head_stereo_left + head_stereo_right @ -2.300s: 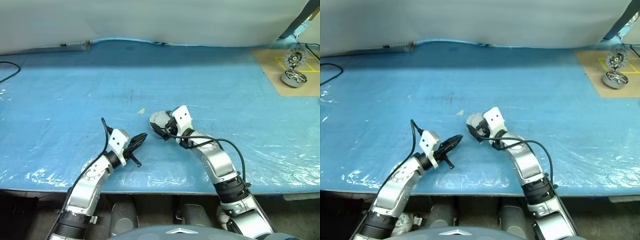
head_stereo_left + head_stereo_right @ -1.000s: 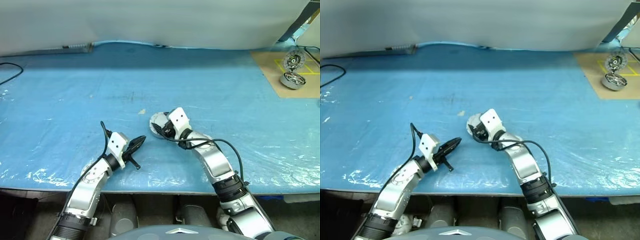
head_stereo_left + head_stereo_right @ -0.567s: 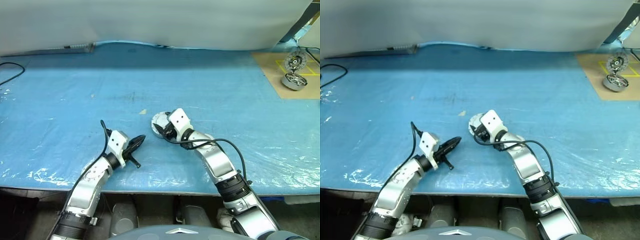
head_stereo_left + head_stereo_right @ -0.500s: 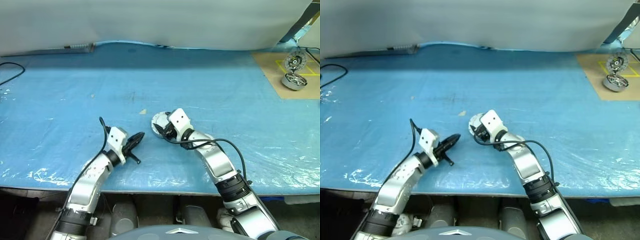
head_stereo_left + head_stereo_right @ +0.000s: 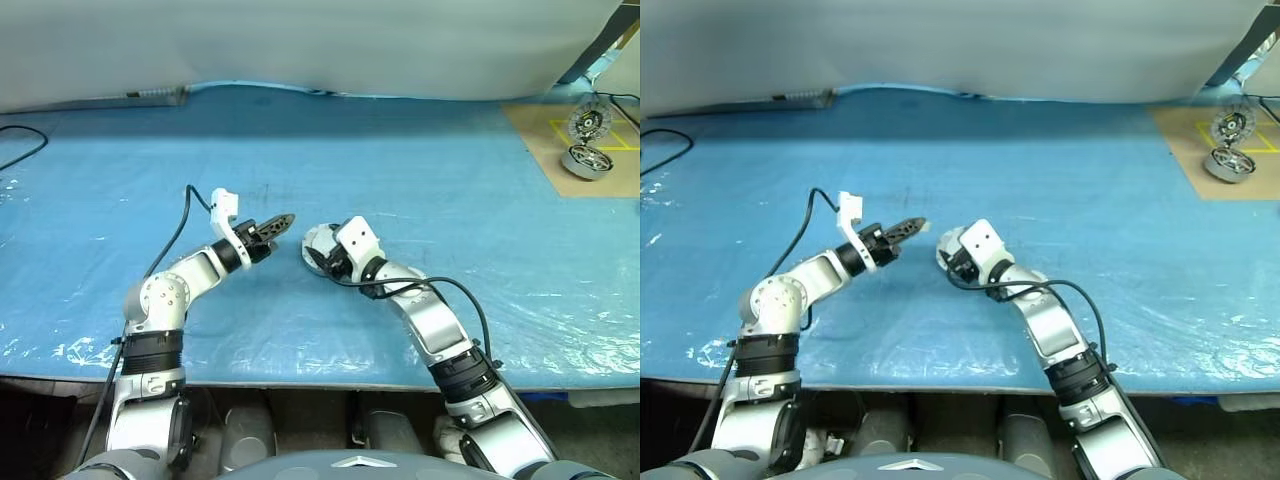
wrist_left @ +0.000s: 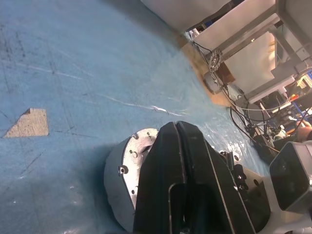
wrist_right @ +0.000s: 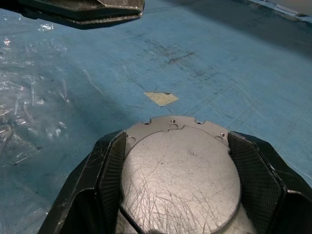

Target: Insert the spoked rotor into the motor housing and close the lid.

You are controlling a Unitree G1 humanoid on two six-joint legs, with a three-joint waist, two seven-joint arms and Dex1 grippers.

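The right gripper (image 7: 178,161) has its two black fingers (image 7: 105,168) spread wide around the motor housing (image 5: 318,245), one on each side of the can, whose plain scratched grey lid (image 7: 180,170) faces the right wrist camera, on the blue table cover (image 5: 450,190). Just beside the housing, on its left, the left gripper (image 5: 284,219) hangs above the cover with its fingers pressed together on nothing, tips pointing at the can. No writing or label can be read on the housing or grippers.
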